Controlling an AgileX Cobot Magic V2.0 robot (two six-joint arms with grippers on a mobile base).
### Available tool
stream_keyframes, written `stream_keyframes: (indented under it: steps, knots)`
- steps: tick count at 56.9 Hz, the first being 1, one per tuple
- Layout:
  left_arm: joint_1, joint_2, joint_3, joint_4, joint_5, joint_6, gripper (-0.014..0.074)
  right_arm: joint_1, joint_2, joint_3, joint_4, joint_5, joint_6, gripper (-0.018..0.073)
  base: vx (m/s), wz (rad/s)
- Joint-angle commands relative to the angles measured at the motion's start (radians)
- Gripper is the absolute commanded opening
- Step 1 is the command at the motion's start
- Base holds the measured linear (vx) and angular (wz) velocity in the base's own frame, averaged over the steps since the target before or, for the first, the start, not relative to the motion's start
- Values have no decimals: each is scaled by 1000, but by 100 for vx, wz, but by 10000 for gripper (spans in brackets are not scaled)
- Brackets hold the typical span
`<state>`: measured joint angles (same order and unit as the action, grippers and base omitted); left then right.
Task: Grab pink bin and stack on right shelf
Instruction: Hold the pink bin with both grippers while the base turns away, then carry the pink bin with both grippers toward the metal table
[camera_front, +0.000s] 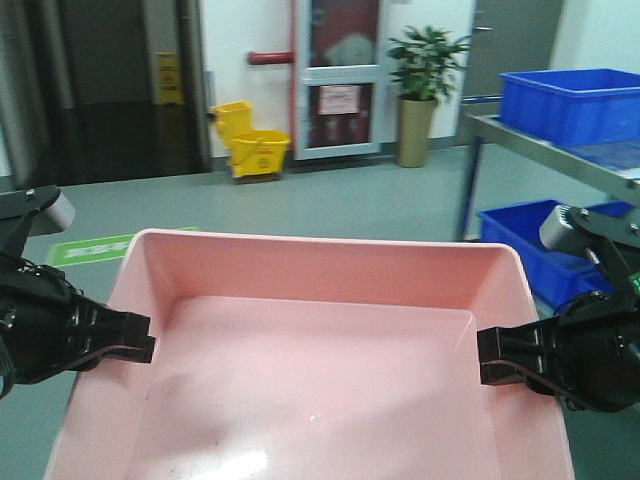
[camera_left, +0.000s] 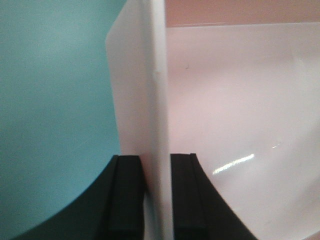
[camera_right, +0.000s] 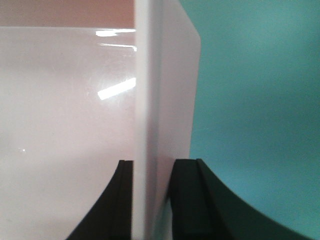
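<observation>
Grey-green flooring (camera_front: 380, 200) runs back to a white wall with a glass-panelled door (camera_front: 338, 75) at 12 o'clock. A yellow mop bucket (camera_front: 250, 140) stands at 11 o'clock and a potted plant (camera_front: 425, 90) at 1 o'clock. At 2 o'clock the right shelf (camera_front: 545, 147), a metal-framed rack, carries a blue crate (camera_front: 575, 100) on its top. A second blue crate (camera_front: 530, 250) sits lower, under it. A green floor marking (camera_front: 90, 247) lies at 9 o'clock.

From where I stand, the pink bin (camera_front: 320, 340) fills the near view at 6 o'clock, open side up, well apart from the shelf. It is held between the two arms. The left gripper (camera_front: 135, 338) meets its left wall at 9 o'clock and the right gripper (camera_front: 500, 355) meets its right wall at 3 o'clock.

Each wrist view shows the same hold. The gripper is narrowed onto the thin rim, one black finger (camera_left: 125, 195) outside the wall and its partner inside, both pressed against the plastic. Teal floor shows beyond the outer face. Light streaks glint on the bin's floor.
</observation>
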<state>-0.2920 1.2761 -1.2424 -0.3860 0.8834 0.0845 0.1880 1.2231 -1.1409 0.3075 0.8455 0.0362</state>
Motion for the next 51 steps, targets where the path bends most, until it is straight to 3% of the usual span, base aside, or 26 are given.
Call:
stream_keyframes:
  steps: [1, 25, 51]
  knots:
    - [1, -37, -29, -20, -49, 11, -5, -9, -31, -34, 10, -79, -3, -8, 19, -64]
    - [1, -37, -29, -20, -49, 11, -5, -9, -31, -34, 10, -64, -3, -8, 22, -49]
    - [1, -37, -29, -20, -49, 11, -5, -9, -31, -34, 10, -64, -3, -8, 34, 0]
